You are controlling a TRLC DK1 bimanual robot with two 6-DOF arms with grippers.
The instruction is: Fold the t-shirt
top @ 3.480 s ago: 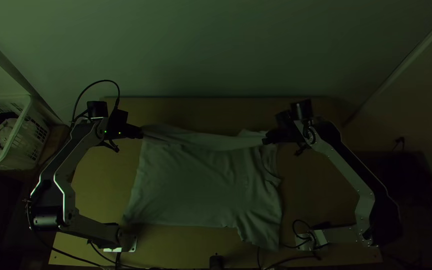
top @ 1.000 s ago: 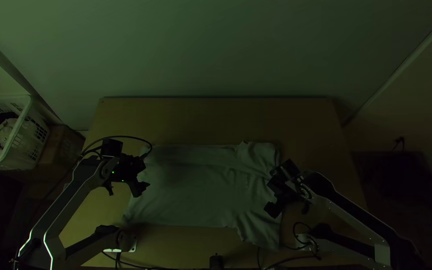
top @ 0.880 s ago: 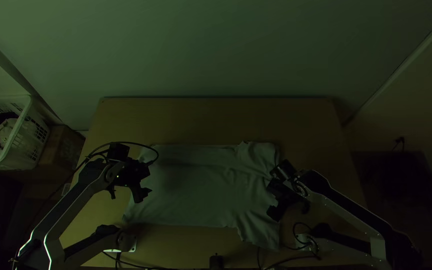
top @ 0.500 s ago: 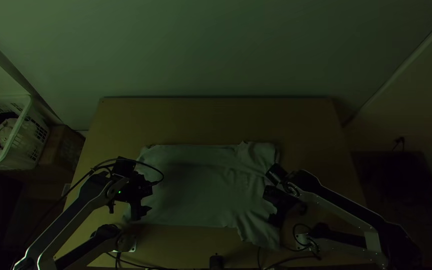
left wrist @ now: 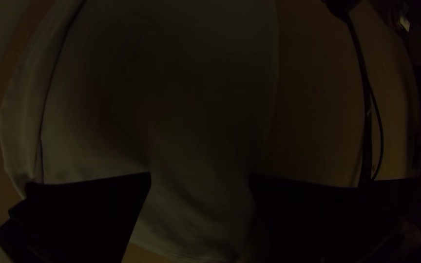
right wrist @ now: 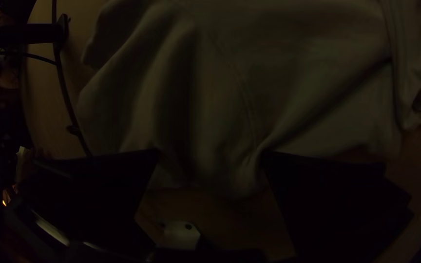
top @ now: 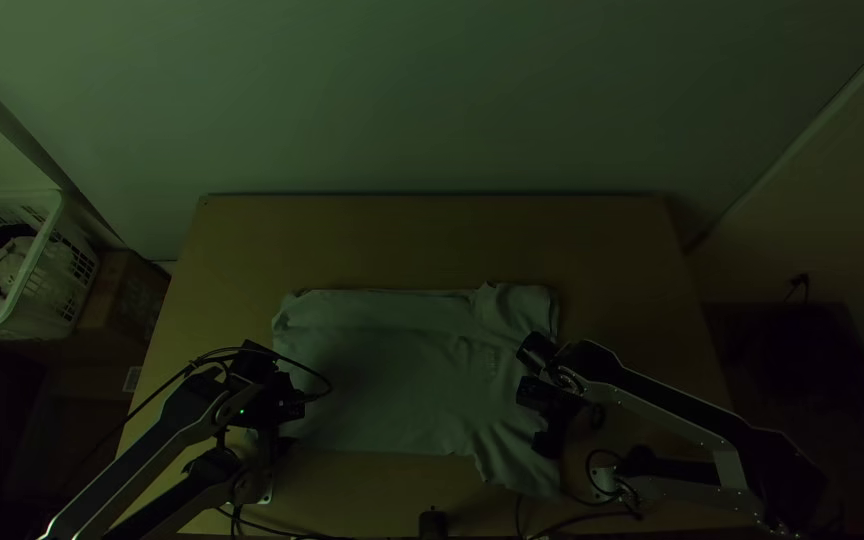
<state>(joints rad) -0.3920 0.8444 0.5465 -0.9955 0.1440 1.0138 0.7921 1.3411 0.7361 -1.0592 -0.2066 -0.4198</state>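
Clearly, the left gripper (left wrist: 200, 174), fingers wide apart, hung over the near left corner of the t-shirt (top: 392, 370). This lay on the table (top: 432, 240), far side apparently folded over, long axis running from gripper to gripper. Fingers also wide, the right gripper (right wrist: 213, 152) was nearer the near sleeve (top: 520, 468).

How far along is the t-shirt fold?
Done: the t-shirt's far side looks folded inward. In hand: nothing gripped; left gripper and right gripper are open by the near side. Remaining: that side lies unfolded, its sleeve sticking out.
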